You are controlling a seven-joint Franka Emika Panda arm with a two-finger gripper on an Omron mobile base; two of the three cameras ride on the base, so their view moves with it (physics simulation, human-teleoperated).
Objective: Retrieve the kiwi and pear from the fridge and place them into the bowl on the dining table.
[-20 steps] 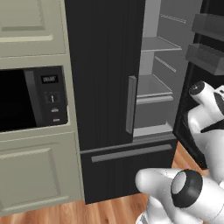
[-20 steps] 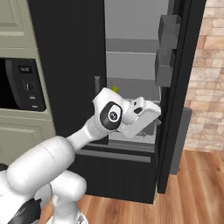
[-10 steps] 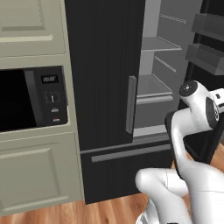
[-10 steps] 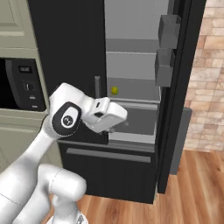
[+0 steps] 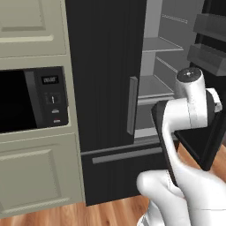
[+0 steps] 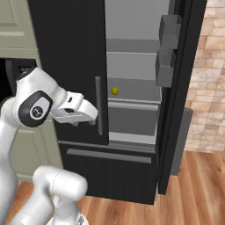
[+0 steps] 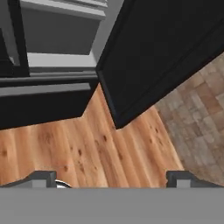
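The black fridge [image 6: 66, 44] stands with its left door shut and its right door [image 6: 181, 101] swung open. On a grey shelf inside lies the small yellow pear [image 6: 114, 91]. The kiwi is hidden from me; the bowl and the dining table are out of view. My gripper [image 6: 78, 115] hangs in front of the shut left door, left of the pear and well apart from it. In the hand view it points down at the wooden floor, and the gripper [image 7: 113, 178] is open with nothing between its far-apart fingertips [image 7: 43, 177].
A built-in black microwave [image 5: 26, 103] sits in pale cabinets left of the fridge [image 5: 106, 66]. The open door [image 7: 162, 48] carries grey bins [image 6: 166, 66] and juts out over the wood floor [image 7: 87, 148]. A brick wall [image 6: 211, 79] rises at the right.
My arm has swung away from the fridge opening towards the shut left door, uncovering the pear. The gripper has stayed open and empty.
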